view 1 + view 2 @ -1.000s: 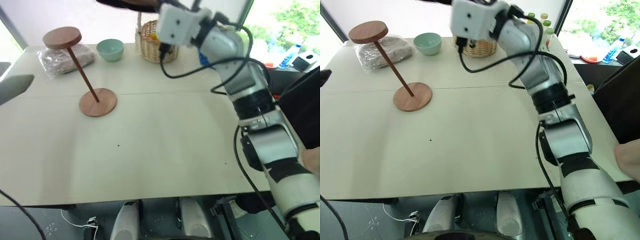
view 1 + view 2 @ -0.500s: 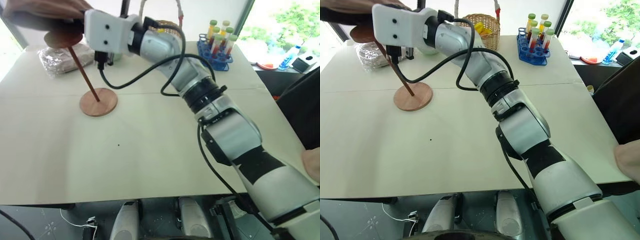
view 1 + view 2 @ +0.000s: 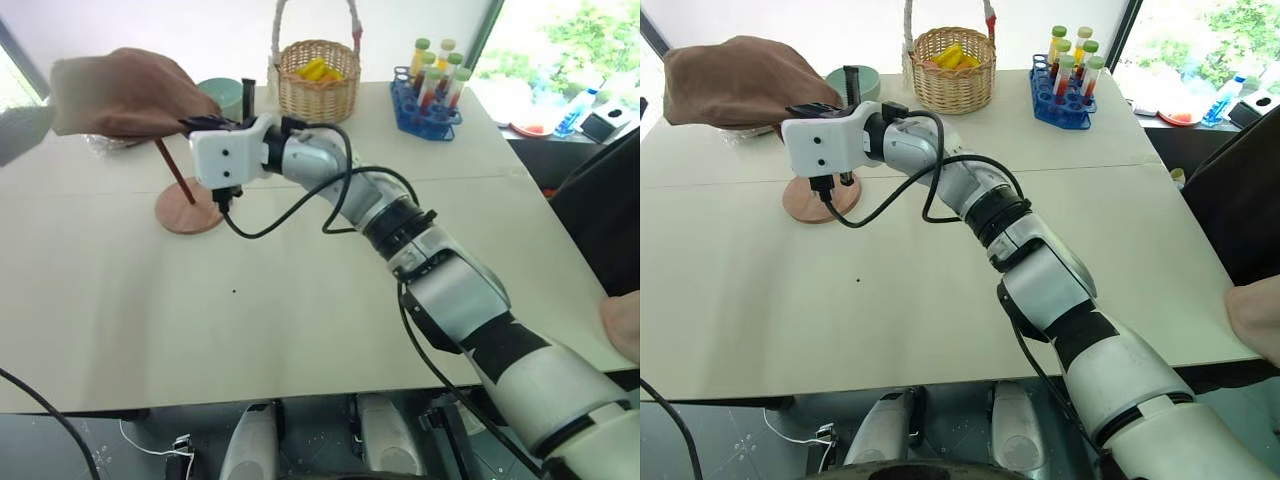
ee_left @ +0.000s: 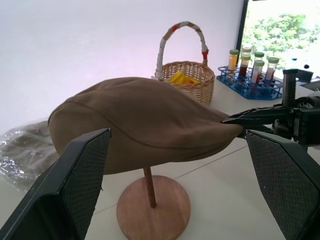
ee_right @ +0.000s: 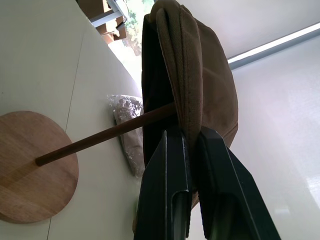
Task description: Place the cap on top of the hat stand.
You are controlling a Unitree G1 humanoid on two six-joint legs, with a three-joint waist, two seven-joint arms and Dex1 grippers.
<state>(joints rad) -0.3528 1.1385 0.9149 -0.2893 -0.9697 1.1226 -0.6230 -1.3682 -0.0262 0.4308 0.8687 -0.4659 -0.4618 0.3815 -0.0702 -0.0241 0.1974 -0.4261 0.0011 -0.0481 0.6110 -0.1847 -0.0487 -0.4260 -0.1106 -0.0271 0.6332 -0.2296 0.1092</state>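
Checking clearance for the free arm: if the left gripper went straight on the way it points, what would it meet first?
Most likely the cap, sitting over the hat stand directly between the open left gripper fingers; depth is unclear.

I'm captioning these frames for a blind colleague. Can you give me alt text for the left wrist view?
A brown cap sits over the top of a wooden hat stand, its edge pinched by the shut right gripper. The left gripper's open fingers frame the scene; behind are a wicker basket and a test tube rack.
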